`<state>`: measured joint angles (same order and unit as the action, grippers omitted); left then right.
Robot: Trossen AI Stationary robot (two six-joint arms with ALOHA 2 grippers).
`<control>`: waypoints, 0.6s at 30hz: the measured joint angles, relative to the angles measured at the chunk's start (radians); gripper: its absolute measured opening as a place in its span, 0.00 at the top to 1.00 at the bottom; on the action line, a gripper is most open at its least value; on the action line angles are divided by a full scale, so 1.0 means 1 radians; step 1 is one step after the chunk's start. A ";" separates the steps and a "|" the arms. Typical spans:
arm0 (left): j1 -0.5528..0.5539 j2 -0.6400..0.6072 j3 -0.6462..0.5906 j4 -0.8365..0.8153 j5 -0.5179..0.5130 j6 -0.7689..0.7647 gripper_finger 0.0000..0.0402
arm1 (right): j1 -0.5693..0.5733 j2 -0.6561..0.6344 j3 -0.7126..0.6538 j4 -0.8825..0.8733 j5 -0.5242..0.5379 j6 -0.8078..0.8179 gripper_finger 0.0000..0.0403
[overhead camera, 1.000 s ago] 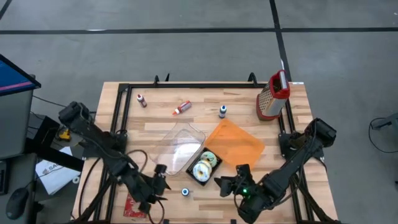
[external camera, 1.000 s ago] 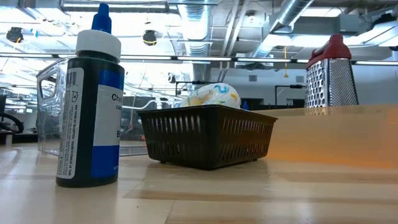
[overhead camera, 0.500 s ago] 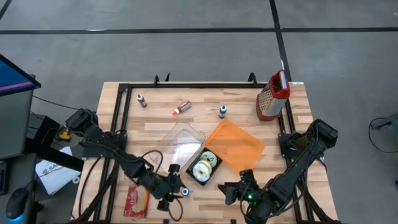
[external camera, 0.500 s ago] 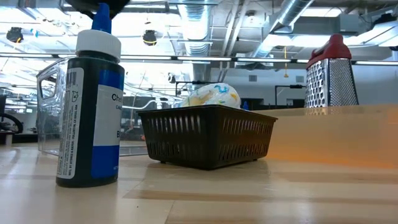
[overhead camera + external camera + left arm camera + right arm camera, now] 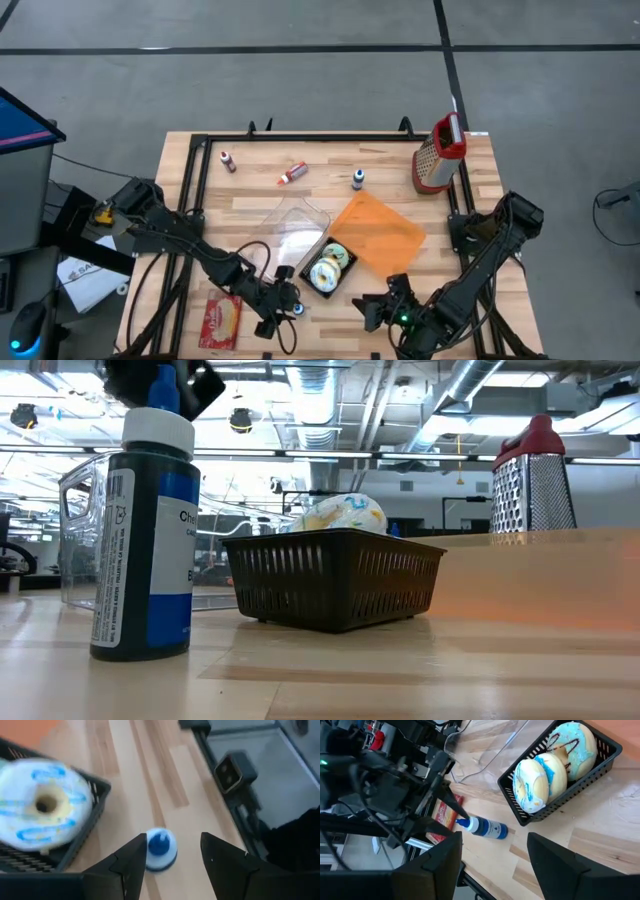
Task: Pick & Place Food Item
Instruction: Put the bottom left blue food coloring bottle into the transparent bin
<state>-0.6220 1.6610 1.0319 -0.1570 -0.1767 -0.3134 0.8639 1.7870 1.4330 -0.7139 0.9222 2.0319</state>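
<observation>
From the high view I see the whole wooden table (image 5: 250, 200). The left gripper (image 5: 283, 305) sits at the bottom middle of the frame, right over the small blue bottle (image 5: 297, 309). The right gripper (image 5: 378, 311) waits low and to the right. The black basket (image 5: 327, 267) with donuts (image 5: 325, 270) is in the middle, beside an orange cloth (image 5: 378, 232) and a clear plastic box (image 5: 285, 235). A metal grater (image 5: 438, 158) with a red handle stands at the upper right. A red snack bag (image 5: 220, 322) lies at the lower left. A second ago the left gripper was farther left, nearer that bag, and now it has come across to the bottle.

The low view shows what the top one can't: the bottle (image 5: 145, 530) stands upright at the left, dark blue with a white cap and a blue tip. The dark gripper (image 5: 160, 380) now hangs just over that tip, and before nothing was there. The basket (image 5: 335, 580) has thin plastic ribs.

In the left wrist view my two dark fingers (image 5: 132, 865) stand apart with the round bottle cap (image 5: 161, 851) between them, holding nothing. A ring donut (image 5: 42, 805) with blue stripes lies in the basket at the left.

In the right wrist view my fingers (image 5: 435, 865) stand wide and empty. Three donuts (image 5: 552, 765) fill the basket at the upper right.
</observation>
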 joint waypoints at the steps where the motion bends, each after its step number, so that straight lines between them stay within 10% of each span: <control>1: 0.000 0.009 -0.001 0.005 0.002 0.001 0.55 | 0.000 0.000 0.000 0.000 0.000 0.000 0.46; 18: 0.019 0.041 0.001 0.048 -0.037 0.022 0.55 | 0.000 0.001 0.000 0.004 0.000 0.004 0.46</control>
<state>-0.6030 1.7020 1.0328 -0.1094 -0.2136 -0.2916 0.8635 1.7878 1.4333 -0.7102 0.9218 2.0357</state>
